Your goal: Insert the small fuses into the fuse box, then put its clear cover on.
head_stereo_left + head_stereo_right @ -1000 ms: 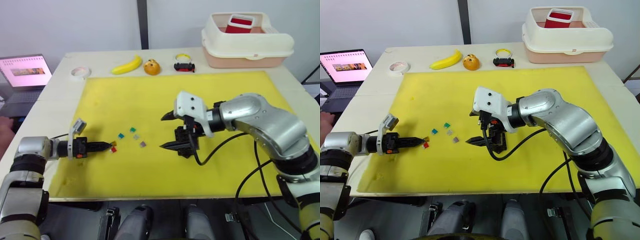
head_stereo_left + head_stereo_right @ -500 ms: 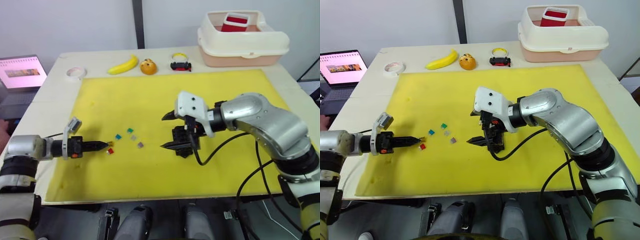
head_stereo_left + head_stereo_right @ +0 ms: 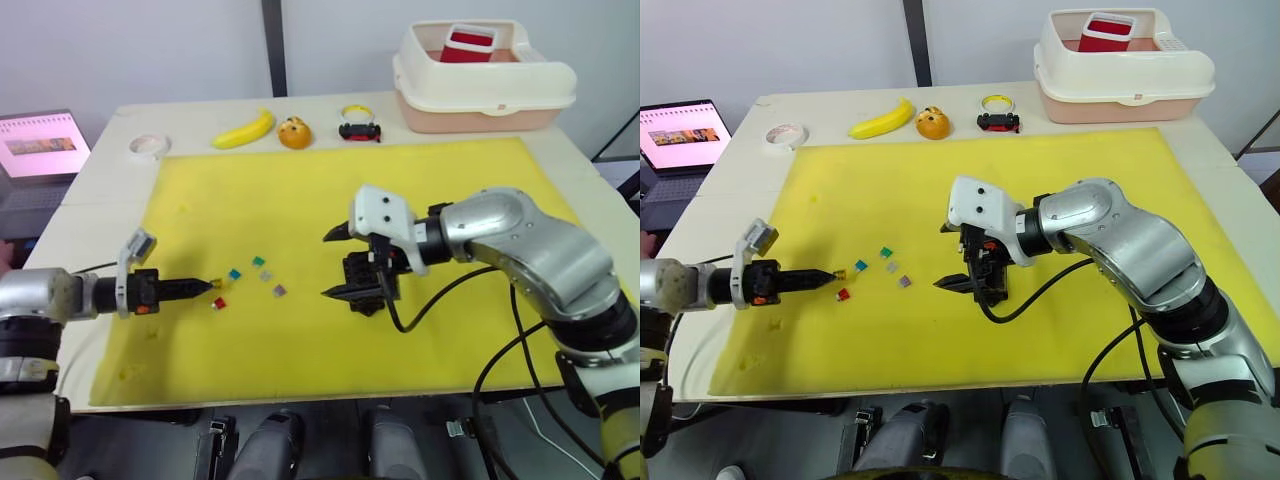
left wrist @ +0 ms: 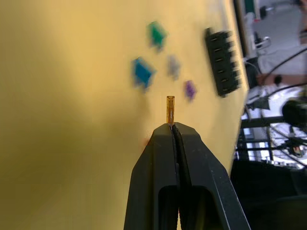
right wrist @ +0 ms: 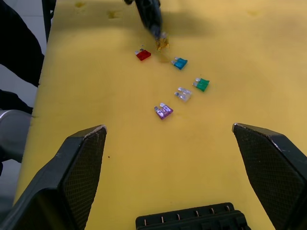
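Observation:
My left gripper [image 3: 208,286] is shut on an orange fuse [image 4: 170,103], held just above the yellow mat [image 3: 300,190]. A red fuse [image 3: 219,303] lies right beside its tip. Teal [image 3: 235,274], green [image 3: 258,262], grey [image 3: 266,275] and purple [image 3: 279,290] fuses lie loose between the two grippers. The black fuse box [image 5: 192,221] sits on the mat directly under my right gripper [image 3: 330,265], which hovers open and wide above it. The clear cover is out of view.
Along the table's back edge sit a tape roll [image 3: 149,146], a banana [image 3: 244,129], an orange ball [image 3: 294,133], a toy car [image 3: 359,131] and a cream tub [image 3: 485,80]. A laptop [image 3: 40,150] stands off the table's left side.
The head camera has shifted a little. My left gripper keeps hold of the orange fuse and now sits slightly farther from the red fuse. The right gripper stays open over the fuse box.

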### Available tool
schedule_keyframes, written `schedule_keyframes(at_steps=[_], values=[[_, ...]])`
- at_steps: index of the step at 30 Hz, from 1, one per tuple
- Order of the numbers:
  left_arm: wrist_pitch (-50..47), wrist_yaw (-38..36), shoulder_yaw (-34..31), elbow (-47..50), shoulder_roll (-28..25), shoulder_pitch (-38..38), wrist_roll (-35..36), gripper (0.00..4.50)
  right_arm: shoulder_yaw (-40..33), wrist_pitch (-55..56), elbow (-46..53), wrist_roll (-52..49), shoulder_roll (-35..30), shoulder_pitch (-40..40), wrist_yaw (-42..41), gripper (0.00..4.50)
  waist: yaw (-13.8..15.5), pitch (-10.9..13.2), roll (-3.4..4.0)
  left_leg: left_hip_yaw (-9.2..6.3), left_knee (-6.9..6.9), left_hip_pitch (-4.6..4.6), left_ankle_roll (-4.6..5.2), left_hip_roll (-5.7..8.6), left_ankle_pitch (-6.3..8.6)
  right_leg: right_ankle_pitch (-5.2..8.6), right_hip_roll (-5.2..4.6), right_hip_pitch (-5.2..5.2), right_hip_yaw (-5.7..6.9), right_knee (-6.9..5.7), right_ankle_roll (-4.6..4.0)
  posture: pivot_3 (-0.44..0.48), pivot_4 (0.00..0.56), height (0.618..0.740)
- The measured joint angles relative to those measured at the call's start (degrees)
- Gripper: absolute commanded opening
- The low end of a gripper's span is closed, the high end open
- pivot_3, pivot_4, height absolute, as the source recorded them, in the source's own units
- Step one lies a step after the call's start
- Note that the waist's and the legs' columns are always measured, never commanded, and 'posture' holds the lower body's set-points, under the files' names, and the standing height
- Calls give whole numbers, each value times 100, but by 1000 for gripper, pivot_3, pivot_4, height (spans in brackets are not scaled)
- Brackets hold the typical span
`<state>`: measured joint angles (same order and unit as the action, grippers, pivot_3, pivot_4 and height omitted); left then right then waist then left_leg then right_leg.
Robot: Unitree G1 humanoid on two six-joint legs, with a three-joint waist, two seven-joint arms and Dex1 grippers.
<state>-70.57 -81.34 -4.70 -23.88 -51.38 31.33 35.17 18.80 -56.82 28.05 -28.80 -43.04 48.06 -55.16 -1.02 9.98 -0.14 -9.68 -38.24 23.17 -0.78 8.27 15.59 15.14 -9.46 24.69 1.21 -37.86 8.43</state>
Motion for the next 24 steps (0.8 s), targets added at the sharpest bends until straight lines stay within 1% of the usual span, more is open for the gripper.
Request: schedule_keyframes(at_steps=[4,6,7,10,12,14,15,18,21,24], values=[[-549,352,-427,682,73,267,526,35,-712,-445,71,-612,407,-461,318,4500,31,-1,-8,-3,-2,4,0,0,0,0,-1,-1,-1,1,-1,0,150,740],[-794,618,-711,921,266,506,811,35,-1336,-898,83,-1113,680,-651,599,4500,31,-2,-10,-2,-2,3,-1,0,0,-1,-1,-3,-1,2,-1,0,150,740],[-828,663,-752,972,316,550,871,35,-1462,-979,81,-1210,748,-666,660,4500,27,-2,-10,-2,-3,3,-1,0,0,-1,-1,-3,-1,2,-1,0,150,740],[-1139,1131,-1003,1311,827,895,1276,35,-2504,-1778,-27,-2072,1390,-626,1362,4500,22,-2,-11,-4,-2,3,-2,-1,-1,-2,-1,-3,-4,1,-3,0,150,740],[-1212,1370,-1096,1450,1079,1087,1462,35,-2992,-2142,-166,-2454,1675,-472,1811,4500,10,-2,-11,-2,-2,1,-2,-1,-1,-2,-1,-3,-9,1,-3,0,150,740],[-1258,1693,-1287,1538,1471,1376,1688,35,-3616,-2539,-324,-2952,1995,-271,2382,4500,14,-2,-11,-3,-1,1,-2,-2,-1,-2,0,-2,-9,1,-4,0,150,740],[-1258,1766,-1318,1569,1559,1437,1750,35,-3735,-2621,-349,-3081,2049,-240,2507,4500,14,-2,-11,-3,-1,2,-2,-2,-1,-2,-1,-2,-10,1,-4,0,150,740],[-1231,2152,-1481,1631,2018,1678,2034,35,-4228,-2968,-457,-3904,2284,-159,3315,4500,8,-2,-11,1,-1,1,-2,-2,-1,-3,-2,-2,-14,3,-4,0,150,740],[-1160,2459,-1629,1639,2374,1767,2250,35,-4384,-3026,-549,-4538,2254,-142,4004,4500,-2,-2,-11,2,0,1,-2,-2,-1,-3,-1,0,-18,1,-4,0,150,740],[-1101,2733,-1703,1674,2673,1909,2481,35,-4305,-2864,-652,-5270,2114,-193,4701,4500,1,-2,-11,7,-1,1,-2,-2,-1,-3,-2,0,-23,2,-4,0,150,740]])
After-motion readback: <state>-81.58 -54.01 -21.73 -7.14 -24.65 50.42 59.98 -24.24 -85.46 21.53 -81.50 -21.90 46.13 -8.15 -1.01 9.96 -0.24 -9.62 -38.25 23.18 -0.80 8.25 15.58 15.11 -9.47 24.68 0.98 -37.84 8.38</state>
